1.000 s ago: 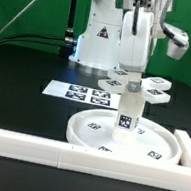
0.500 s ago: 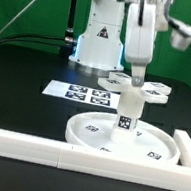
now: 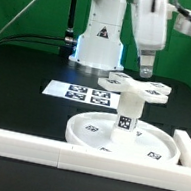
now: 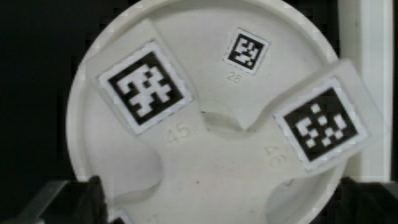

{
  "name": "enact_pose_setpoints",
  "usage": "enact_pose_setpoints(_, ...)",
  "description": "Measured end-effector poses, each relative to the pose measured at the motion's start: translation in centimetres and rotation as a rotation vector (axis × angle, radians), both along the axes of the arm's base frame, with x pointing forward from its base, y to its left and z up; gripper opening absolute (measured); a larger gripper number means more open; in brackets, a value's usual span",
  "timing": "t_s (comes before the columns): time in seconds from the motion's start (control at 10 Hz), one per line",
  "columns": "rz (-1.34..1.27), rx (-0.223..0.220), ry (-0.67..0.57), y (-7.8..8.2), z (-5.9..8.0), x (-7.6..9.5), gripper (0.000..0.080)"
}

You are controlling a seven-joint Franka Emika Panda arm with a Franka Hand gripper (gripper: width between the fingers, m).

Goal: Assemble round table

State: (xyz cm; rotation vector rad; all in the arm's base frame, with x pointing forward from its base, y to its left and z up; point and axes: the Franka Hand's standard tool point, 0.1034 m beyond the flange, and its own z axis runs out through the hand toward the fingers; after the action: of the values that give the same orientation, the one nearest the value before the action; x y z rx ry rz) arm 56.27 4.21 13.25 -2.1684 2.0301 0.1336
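Cylindrical post (image 3: 127,117) upright at centre of round disc (image 3: 97,132), cross-shaped piece (image 3: 138,87) on top. Fingers (image 3: 146,67) released, raised just above cross-shaped piece.

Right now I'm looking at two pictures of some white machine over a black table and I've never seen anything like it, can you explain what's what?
The white machine is a robot arm building a small round table from plastic parts. One picture is from a camera standing off to the side; the other is from a camera on the arm's wrist, looking down.

On the black table lies the large round disc, the tabletop, upside down. The short post stands upright in its middle. The cross-shaped piece sits on top of the post.

The gripper hangs above that piece. It holds nothing; its jaws are open.

The black-and-white squares on the parts are marker tags. The flat sheet of them is the marker board. White rails border the table.
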Motion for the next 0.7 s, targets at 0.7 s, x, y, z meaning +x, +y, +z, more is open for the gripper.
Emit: enact_pose_setpoints(0.7,0.738,-0.033,-0.109,0.3,0.6,1.3,0.0648)
